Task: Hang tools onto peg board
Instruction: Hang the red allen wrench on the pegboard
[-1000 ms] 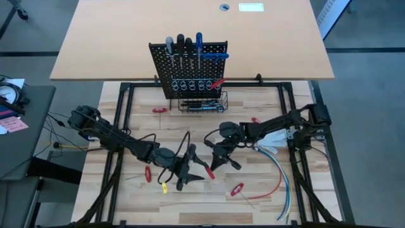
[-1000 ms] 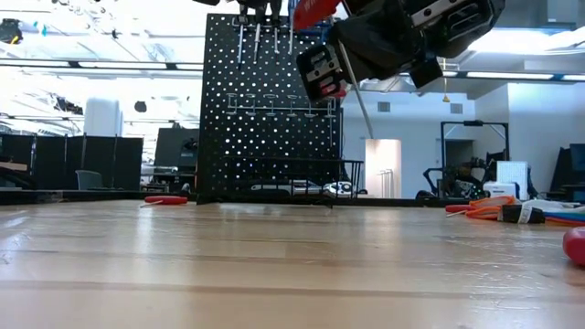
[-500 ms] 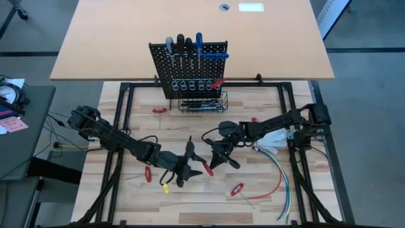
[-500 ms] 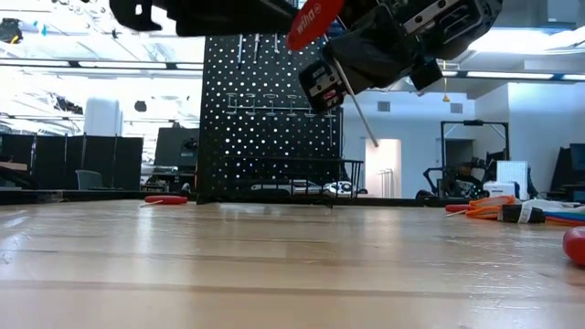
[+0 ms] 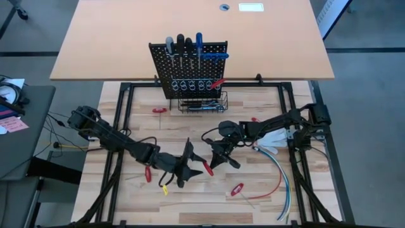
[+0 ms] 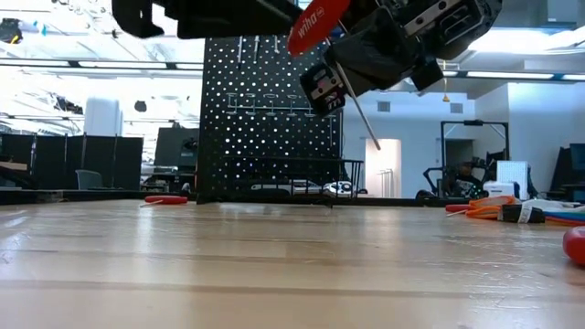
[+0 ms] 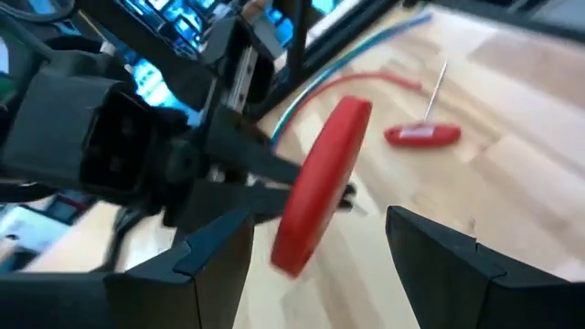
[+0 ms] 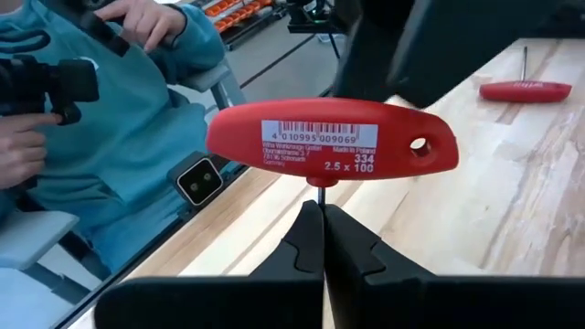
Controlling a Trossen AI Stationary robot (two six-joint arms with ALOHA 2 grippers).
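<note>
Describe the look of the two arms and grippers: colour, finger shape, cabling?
Both arms are matte black, jointed segments. The left gripper has two flat black fingers with angular, tapering tips. The right gripper has black fingers narrowing to slim points. A black cable loops along the left arm; the right arm carries a pale patch near its wrist. No readable markings show on either arm.

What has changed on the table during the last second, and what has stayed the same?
The left gripper, open, moved closer to the red T-handle key, and its fingertips now sit just short of the red handle. The right gripper still grips the key by its metal shaft, almost in the same place. The peg board and the loose tools on the table did not move.
</note>
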